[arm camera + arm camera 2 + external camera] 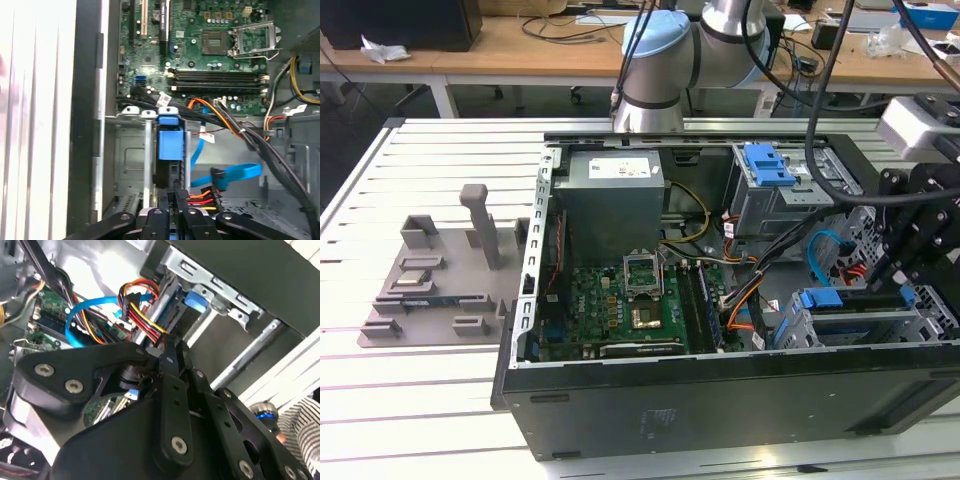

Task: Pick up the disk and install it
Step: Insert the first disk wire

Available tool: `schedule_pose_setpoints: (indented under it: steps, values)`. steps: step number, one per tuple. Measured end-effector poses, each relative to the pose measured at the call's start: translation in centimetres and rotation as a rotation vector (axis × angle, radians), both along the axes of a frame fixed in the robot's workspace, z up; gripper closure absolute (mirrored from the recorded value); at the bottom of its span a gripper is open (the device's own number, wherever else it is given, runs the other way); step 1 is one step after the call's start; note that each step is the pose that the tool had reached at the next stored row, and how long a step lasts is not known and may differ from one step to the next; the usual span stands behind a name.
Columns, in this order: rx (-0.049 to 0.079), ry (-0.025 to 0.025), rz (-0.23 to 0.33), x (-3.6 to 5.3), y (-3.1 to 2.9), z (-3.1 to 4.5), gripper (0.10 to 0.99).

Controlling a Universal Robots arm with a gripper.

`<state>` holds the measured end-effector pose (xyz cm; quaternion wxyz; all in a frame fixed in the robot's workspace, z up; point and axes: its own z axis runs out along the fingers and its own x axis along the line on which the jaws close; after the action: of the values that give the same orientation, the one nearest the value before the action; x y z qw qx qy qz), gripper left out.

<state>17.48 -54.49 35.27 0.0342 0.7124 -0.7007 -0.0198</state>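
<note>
The disk (pixel 845 300) sits edge-on in the drive cage at the front corner of the open computer case, on the exterior view's right. Its blue plastic end (pixel 170 142) faces the motherboard and also shows in the second wrist view (pixel 194 299). My gripper (pixel 892 270) hangs over the other end of the disk, just above the cage. In both wrist views the fingers (pixel 177 194) are nearly closed at their tips (pixel 166 346). Something thin is most likely between them. Whether the tips touch the disk I cannot tell.
A bundle of red, yellow and black power wires (pixel 142 320) and a blue data cable (pixel 230 175) lie close beside the fingertips. The case also holds the grey power supply (pixel 612 200), the motherboard (pixel 620 300) and a blue latch (pixel 768 165). A grey fixture plate (pixel 430 280) lies at the exterior view's left. A striped sleeve (pixel 305 425) is nearby.
</note>
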Motion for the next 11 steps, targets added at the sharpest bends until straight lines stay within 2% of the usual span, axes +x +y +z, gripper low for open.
schedule_pose_setpoints:
  steps: [4, 5, 6, 7, 11]
  values:
    - [0.000, 0.0008, 0.000, 0.54, 0.20, -0.23, 0.918]
    - [0.000, 0.0018, 0.000, 0.87, 0.64, -0.51, 0.918]
    - [0.000, 0.0021, 0.000, 0.91, 0.73, -0.99, 0.918]
    - [-0.001, 0.0020, 0.000, 0.91, 0.80, -1.13, 0.918]
    - [0.000, 0.0019, 0.000, 0.99, 1.18, -1.19, 0.918]
